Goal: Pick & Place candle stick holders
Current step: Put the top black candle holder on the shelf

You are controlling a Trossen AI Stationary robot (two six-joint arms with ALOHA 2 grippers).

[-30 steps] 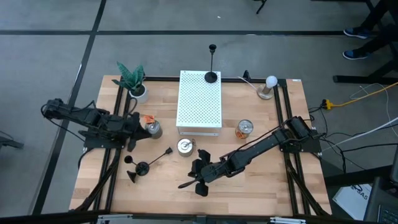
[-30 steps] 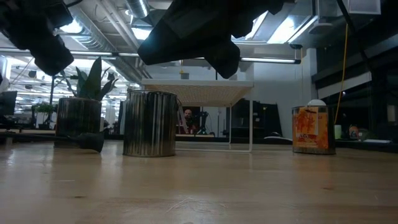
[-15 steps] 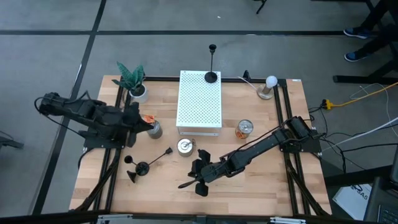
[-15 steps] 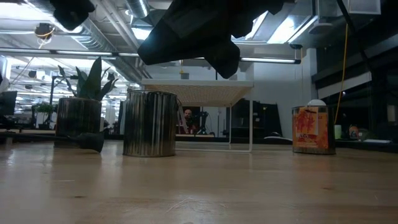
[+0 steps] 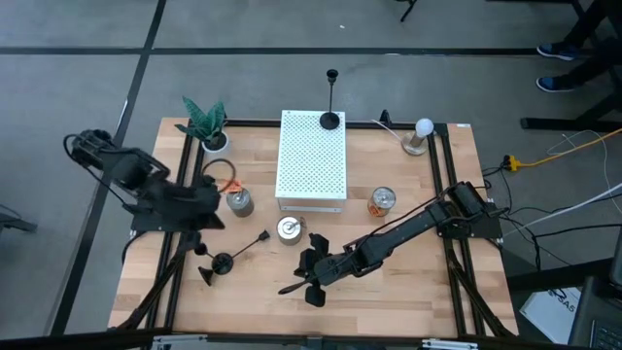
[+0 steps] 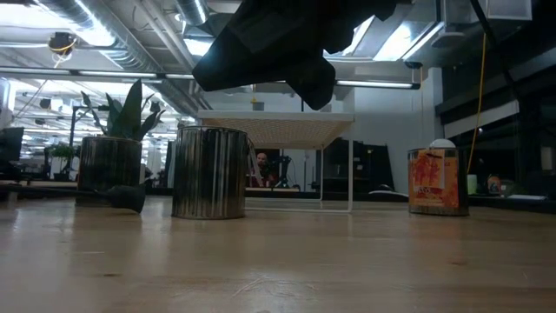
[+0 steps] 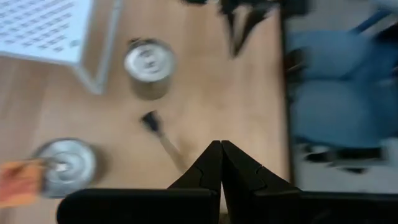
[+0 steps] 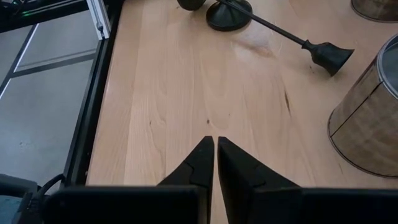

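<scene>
One black candle stick holder [image 5: 330,115] stands upright by its round base on the white perforated riser [image 5: 312,160]. Another [image 5: 241,249] lies on its side on the wood, base rim and cup down; it also shows in the right wrist view [image 8: 273,30] and the left wrist view [image 7: 163,138]. A third [image 5: 205,266] is just left of it. My left gripper [image 7: 221,149] is shut and empty, raised above the table's left part [image 5: 202,222]. My right gripper [image 8: 215,144] is shut and empty, low over the near middle [image 5: 288,289], pointing at the lying holder.
Two silver tins [image 5: 240,201] [image 5: 289,228] and an orange-labelled tin [image 5: 383,201] stand around the riser. A potted plant [image 5: 206,124] is at the far left, a white bulb on a wooden base [image 5: 420,136] at the far right. Bare wood lies near the front edge [image 5: 389,311].
My left gripper has risen well above the table and drawn back toward the left edge, away from the tin; it has left the low view through the top. The right arm and the holders have kept still.
</scene>
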